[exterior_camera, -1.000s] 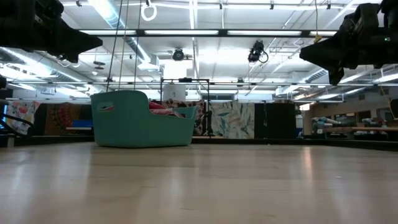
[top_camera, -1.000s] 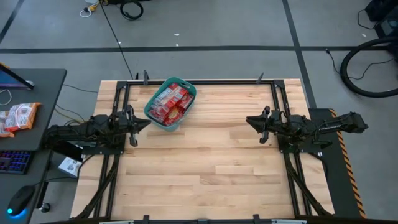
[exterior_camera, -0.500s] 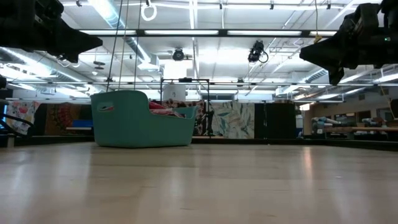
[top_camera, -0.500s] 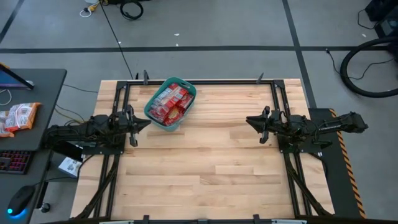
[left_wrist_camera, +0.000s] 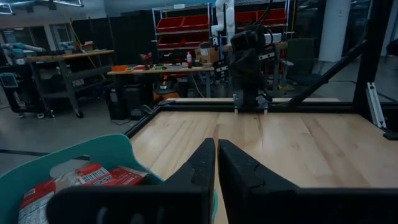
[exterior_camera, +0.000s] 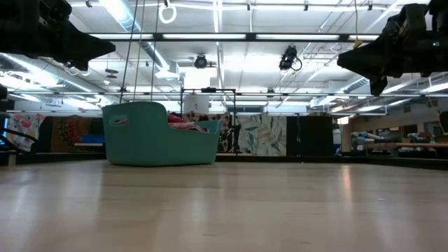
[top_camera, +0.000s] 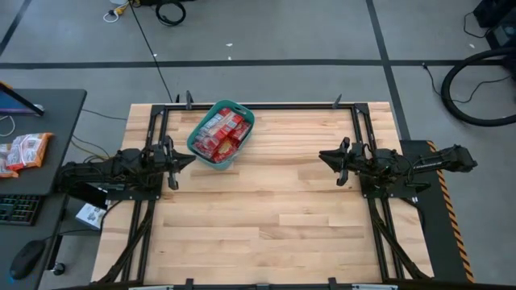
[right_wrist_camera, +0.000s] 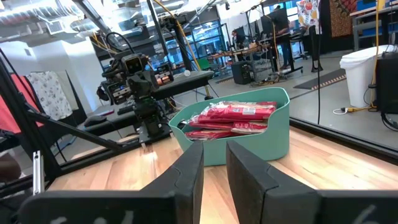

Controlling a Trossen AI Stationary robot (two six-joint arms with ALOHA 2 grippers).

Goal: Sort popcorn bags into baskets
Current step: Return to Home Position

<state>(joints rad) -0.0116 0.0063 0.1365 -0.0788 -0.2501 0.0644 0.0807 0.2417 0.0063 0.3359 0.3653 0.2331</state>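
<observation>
The teal basket (top_camera: 194, 144) stands on its base at the table's far left part, with several red popcorn bags (top_camera: 219, 133) piled inside. In the low view the basket (exterior_camera: 157, 136) shows red bags above its rim. My left gripper (top_camera: 192, 158) hovers shut just left of and nearer than the basket; its wrist view shows the gripper (left_wrist_camera: 216, 149) beside the basket's wall (left_wrist_camera: 93, 149) and the bags (left_wrist_camera: 81, 180). My right gripper (top_camera: 322, 155) hovers at the table's right, fingers a narrow gap apart (right_wrist_camera: 214, 155), facing the basket (right_wrist_camera: 261, 140).
Black frame rails (top_camera: 266, 105) run along the table's far and side edges. Bare wood (top_camera: 266, 209) spreads across the middle and near part. A side desk on the left holds orange-and-white snack packets (top_camera: 24, 151), a keyboard and a mouse.
</observation>
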